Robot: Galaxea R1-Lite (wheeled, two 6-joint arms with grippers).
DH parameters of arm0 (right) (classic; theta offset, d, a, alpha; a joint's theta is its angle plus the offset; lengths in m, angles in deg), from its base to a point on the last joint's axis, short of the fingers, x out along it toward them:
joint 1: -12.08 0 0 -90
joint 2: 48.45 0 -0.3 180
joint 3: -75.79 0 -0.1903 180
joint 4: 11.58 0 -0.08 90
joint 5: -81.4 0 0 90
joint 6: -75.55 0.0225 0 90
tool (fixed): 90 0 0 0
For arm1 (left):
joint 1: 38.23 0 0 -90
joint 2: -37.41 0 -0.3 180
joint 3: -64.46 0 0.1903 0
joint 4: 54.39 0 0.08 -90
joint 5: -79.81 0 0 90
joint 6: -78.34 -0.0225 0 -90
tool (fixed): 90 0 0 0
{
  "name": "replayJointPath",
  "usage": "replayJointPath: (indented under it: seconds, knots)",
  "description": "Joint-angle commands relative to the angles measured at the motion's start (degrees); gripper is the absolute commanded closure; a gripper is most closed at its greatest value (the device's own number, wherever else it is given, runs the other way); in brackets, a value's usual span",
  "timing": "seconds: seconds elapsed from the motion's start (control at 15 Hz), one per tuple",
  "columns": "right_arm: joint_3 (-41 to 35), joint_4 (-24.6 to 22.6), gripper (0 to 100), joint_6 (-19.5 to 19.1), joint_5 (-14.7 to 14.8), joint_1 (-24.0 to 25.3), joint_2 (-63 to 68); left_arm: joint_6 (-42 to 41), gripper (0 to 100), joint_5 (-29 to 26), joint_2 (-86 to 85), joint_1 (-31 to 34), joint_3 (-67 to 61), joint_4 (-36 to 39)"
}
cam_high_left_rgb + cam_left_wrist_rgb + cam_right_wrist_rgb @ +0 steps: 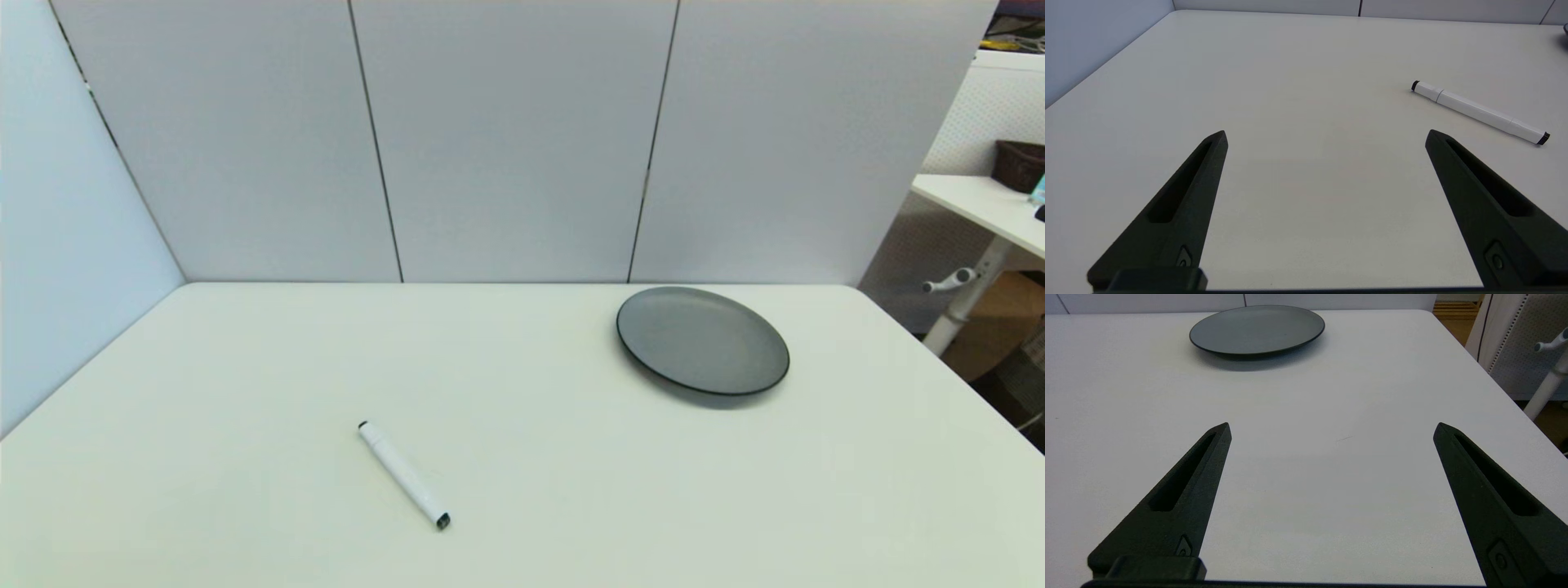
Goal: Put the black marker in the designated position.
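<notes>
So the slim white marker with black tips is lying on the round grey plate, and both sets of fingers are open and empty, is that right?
Not quite. The slim white marker with black tips lies flat on the bare white table, well apart from the round grey plate, as the head view shows. The rest holds: the left gripper and right gripper both have open, empty fingers.

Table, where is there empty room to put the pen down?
Most of the table is bare. The widest free patch runs from the black marker left to the side wall and back to the rear panels. Another lies between marker and grey plate. Only the far right corner is taken, by the plate. Left gripper and right gripper hang open, empty.
</notes>
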Motion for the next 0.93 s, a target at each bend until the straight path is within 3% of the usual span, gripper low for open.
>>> replayJointPath:
  seconds: [0.07, 0.47, 0.6, 0.8, 0.93]
  knots:
    - [0.0, -0.1, 0, 0.0, 0.0, 0.0, 0.1, 0.0, 0, 0.0, 0.1, 0.0, 0.0, 0.0]
    - [0.4, 1.4, 0, -2.6, -0.6, 0.0, 0.1, 0.0, 0, 0.0, 0.0, 0.1, 0.0, 0.0]
    - [3.1, 5.0, 0, -4.9, -1.5, 0.0, 2.7, 0.0, 0, 0.0, 0.0, 0.0, 0.0, 0.0]
    - [12.5, 12.0, 0, -7.0, -8.5, 1.3, 14.5, 0.0, 0, 0.0, 0.0, 0.0, 0.0, 0.0]
    - [18.5, 11.6, 0, -7.7, -17.1, 5.2, 25.6, 0.0, 0, 0.0, 0.0, 0.0, 0.0, 0.0]
